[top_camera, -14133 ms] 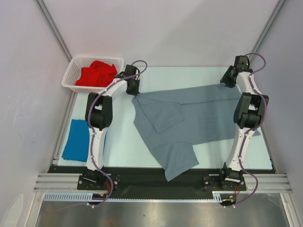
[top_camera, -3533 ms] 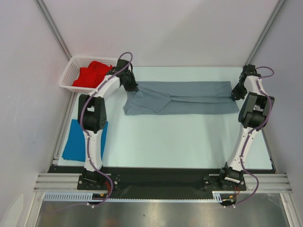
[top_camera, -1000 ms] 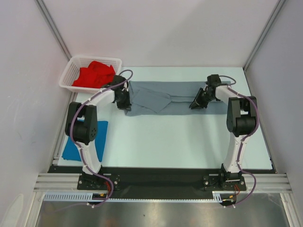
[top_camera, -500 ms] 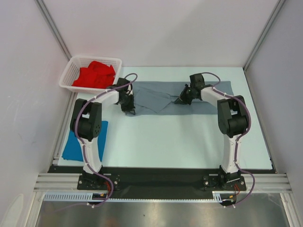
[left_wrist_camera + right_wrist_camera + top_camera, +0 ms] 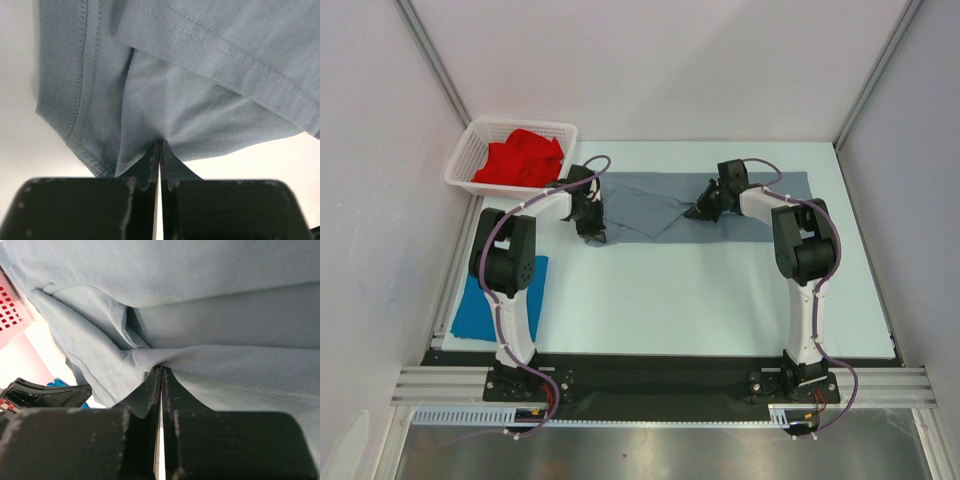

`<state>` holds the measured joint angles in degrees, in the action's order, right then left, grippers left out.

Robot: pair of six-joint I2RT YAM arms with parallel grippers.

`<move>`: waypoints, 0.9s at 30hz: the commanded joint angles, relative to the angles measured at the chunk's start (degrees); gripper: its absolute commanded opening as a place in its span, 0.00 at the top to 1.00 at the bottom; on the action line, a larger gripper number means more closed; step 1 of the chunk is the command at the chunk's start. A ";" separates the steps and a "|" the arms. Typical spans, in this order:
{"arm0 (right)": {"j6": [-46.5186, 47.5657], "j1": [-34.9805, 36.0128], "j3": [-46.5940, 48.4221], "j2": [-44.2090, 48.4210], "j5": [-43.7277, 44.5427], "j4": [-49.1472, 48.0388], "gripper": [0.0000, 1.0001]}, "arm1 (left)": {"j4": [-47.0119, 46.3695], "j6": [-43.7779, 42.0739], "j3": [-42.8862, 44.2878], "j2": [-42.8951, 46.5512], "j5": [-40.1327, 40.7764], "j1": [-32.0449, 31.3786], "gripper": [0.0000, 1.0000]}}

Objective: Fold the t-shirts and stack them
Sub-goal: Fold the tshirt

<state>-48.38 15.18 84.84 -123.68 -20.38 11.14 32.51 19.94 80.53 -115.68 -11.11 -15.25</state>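
Grey t-shirt [image 5: 650,200]: lies folded into a long band across the far part of the table [image 5: 700,290], running left to right, with a slanted flap of cloth over its left half.

Left gripper [image 5: 592,232]: sits at the band's near left corner. In the wrist view [image 5: 160,145], jaws pressed together, with a small peak of grey cloth [image 5: 200,115] nipped between the tips at the near edge. Ribbed, stitched edge just left of the pinch; a stitched hem crosses above on a slant.

Right gripper [image 5: 695,212]: rests on the band a little right of its middle, arm reaching in from the right. In the wrist view [image 5: 161,371], jaws clenched on a raised ridge of grey cloth [image 5: 225,300], creases fanning out from the pinch. How many layers each grip takes: cannot tell.

Red t-shirt [image 5: 523,158]: bunched inside the white mesh basket [image 5: 467,152] at the far left corner of the table, near the band's left end.

Blue t-shirt [image 5: 470,305]: lies flat at the table's left edge, partly behind the left arm, well apart from the grey one.
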 commanded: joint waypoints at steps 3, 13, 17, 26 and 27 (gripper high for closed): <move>-1.63 0.47 1.47 -0.77 2.19 -5.59 1.00 | -0.87 -0.43 0.33 0.36 -1.10 0.04 0.99; -0.58 -0.85 9.29 -6.58 1.49 -4.02 1.00 | -0.87 -0.52 -1.16 2.03 -0.93 0.04 1.00; -0.22 -1.55 10.17 -6.32 1.84 -3.31 1.00 | -1.31 -0.52 -2.04 2.91 -0.93 0.04 1.00; 3.73 -2.61 9.40 -2.45 -1.50 1.25 1.00 | -1.84 -0.17 -2.31 3.62 -1.54 0.13 1.00; 3.73 -2.52 8.08 -1.49 -1.76 1.00 1.00 | -1.75 -0.17 -2.05 3.62 -1.80 0.04 1.00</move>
<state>-46.85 12.51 93.65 -129.82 -20.38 10.09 30.52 19.97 78.50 -114.59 -11.38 -15.25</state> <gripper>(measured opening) 0.009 0.009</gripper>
